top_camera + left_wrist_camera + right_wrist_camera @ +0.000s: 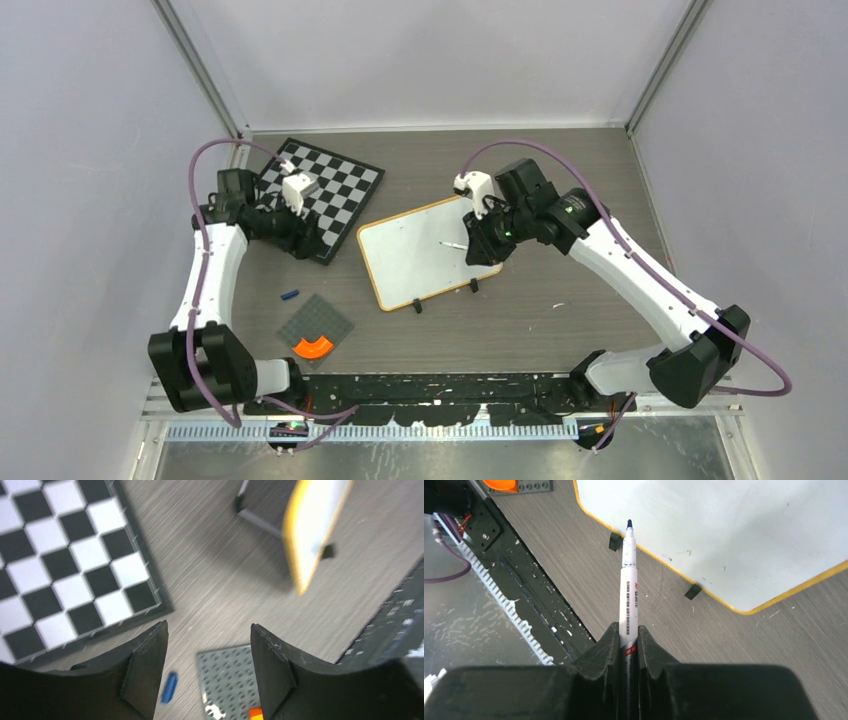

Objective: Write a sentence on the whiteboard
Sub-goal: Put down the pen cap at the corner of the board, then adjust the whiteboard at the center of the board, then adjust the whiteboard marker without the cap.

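Whiteboard (420,250) stands propped at a tilt mid-table, a bit skewed, with its two black clip feet on the near edge. The right gripper (628,632) is pinched tight on a white marker (628,595), tip pointing out over the board; can't tell if it touches. The left gripper (209,630) has its jaws apart and nothing in them, hovering by the chessboard (330,190). Nearby sit a small blue cap (290,295) and a gray studded plate (316,325).

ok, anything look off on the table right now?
Nothing damaged or spilled. The whiteboard lies at a slant, blank apart from faint specks. A small blue piece, perhaps the pen cap, lies loose beside the grey plate. The pen in the right gripper is uncapped.
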`<act>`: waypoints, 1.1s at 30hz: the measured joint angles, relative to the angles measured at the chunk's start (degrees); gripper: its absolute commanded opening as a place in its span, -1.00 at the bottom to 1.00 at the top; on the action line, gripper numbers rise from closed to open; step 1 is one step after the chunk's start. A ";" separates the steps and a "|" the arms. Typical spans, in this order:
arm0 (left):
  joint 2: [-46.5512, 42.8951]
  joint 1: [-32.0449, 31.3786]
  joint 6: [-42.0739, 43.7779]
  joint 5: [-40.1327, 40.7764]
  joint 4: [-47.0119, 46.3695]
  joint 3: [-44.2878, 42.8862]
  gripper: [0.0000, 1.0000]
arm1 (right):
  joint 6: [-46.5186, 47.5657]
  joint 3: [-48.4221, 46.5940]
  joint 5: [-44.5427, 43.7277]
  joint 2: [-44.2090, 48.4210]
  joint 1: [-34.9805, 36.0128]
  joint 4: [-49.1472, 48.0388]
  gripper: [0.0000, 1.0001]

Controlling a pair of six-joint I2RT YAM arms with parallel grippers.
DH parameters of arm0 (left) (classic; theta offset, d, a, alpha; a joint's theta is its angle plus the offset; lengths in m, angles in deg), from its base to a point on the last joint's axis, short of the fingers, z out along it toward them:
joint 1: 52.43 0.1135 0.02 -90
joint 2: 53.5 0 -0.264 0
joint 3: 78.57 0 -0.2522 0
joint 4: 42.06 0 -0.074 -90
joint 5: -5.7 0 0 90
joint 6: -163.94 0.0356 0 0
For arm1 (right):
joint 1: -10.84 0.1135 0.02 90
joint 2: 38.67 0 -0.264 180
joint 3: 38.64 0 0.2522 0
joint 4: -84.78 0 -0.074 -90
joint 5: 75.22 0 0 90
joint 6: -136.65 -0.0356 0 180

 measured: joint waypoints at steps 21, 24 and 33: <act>4.59 -17.64 -31.61 -9.33 -16.13 -0.13 -0.76 | 2.32 -1.57 -0.31 -3.17 4.07 -7.04 -1.00; 4.55 -18.47 -32.35 -10.27 -16.13 0.85 -0.82 | 2.34 -1.57 0.39 -3.17 4.07 -6.93 -1.00; 2.67 -19.08 -32.98 -10.84 -16.00 2.60 0.01 | 2.51 -1.57 2.38 -3.17 4.07 -4.94 -1.00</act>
